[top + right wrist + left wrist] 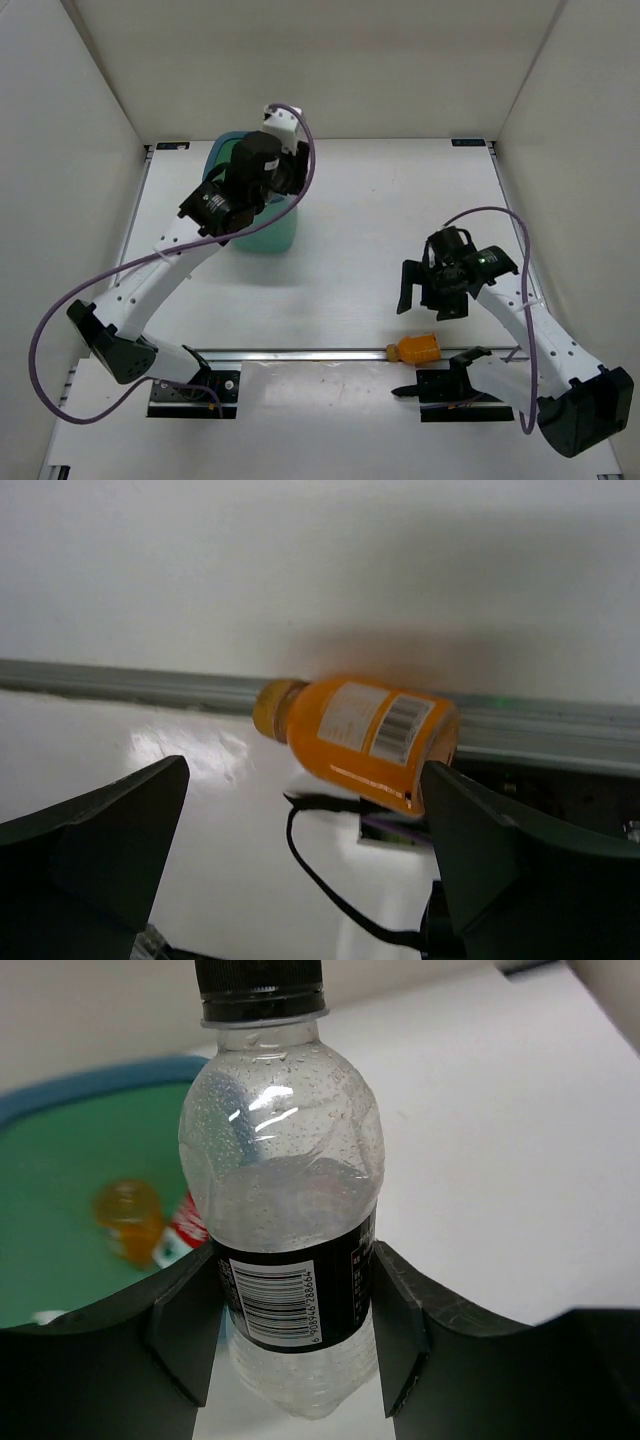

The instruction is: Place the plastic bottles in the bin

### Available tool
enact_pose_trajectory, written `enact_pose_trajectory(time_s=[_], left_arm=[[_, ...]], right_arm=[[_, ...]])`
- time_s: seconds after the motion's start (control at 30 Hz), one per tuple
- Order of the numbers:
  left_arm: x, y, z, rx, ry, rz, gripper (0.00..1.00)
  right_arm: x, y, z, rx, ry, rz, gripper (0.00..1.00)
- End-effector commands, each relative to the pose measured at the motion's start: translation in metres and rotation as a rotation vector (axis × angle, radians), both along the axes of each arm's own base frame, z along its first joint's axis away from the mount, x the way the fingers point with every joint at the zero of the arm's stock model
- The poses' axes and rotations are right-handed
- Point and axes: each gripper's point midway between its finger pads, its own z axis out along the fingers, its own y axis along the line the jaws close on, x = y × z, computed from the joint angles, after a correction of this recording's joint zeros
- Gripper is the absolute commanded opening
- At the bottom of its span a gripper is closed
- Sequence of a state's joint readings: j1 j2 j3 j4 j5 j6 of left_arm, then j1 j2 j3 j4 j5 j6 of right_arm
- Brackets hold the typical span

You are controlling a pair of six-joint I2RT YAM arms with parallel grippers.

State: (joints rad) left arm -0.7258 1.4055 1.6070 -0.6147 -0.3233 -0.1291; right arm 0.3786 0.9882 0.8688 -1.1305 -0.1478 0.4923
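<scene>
Now the bin (88,1084) holds an orange bottle (130,1218); left gripper (292,1330) clamps a dark-labelled bottle (285,1160), right gripper (300,815) apart.

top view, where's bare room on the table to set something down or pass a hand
Bare: the middle of the table, between the bin and the right hand, and the far strip behind that hand. Crowded: by the bin, where the left hand holds a clear bottle; the near rail, where the orange bottle lies.
</scene>
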Motion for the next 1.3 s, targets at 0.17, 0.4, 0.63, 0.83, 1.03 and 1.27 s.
enact_pose_trajectory(time_s=[0.17,0.4,0.63,0.83,1.03,1.27], left_arm=[[0.086,0.084,-0.013,0.190,-0.140,0.556,0.58],[0.108,0.123,-0.051,0.131,-0.067,0.619,0.64],[0.101,0.095,-0.035,0.072,-0.067,0.469,0.99],[0.082,0.078,-0.007,0.039,-0.107,0.380,0.99],[0.066,0.086,-0.006,-0.023,-0.091,0.363,0.99],[0.049,0.096,-0.004,0.004,-0.080,0.385,0.98]], right_arm=[[-0.019,0.007,0.028,-0.053,0.096,-0.050,0.99],[-0.037,0.024,0.035,0.097,0.185,-0.027,0.99],[-0.072,0.020,0.008,0.048,0.301,-0.043,0.99],[-0.081,0.020,0.000,0.088,0.342,-0.143,0.99],[-0.104,0.015,-0.042,-0.003,0.442,-0.208,0.98],[-0.051,-0.013,-0.059,-0.219,0.303,-0.319,0.98]])
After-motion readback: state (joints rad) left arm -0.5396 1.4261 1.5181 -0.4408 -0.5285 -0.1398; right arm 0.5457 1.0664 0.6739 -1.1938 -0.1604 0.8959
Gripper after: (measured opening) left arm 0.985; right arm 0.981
